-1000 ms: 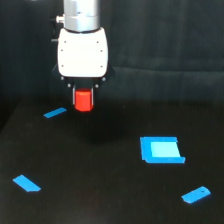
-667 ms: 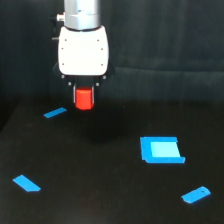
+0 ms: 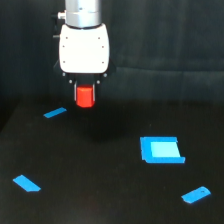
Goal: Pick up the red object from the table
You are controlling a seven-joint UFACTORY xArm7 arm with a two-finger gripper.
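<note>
**Red object held higher above the table**

The gripper (image 3: 85,94) grips the red object (image 3: 85,97) between narrow fingers, and both sit higher in the exterior view than 0.7 s ago, clear of the table (image 3: 100,190). The 4 blue pieces have not moved: a square (image 3: 161,150), a strip (image 3: 55,113), and 2 more (image 3: 26,183) (image 3: 196,194) nearer the camera.

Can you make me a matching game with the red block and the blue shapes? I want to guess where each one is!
Things:
1. red object
2. blue square piece
3. blue strip
4. blue bar

Places:
A. bottom, the exterior view's left
B. between the gripper fingers, above the table
C. the exterior view's right, flat on the table
D. just left of the gripper

Pairs: 1-B, 2-C, 3-D, 4-A
</note>
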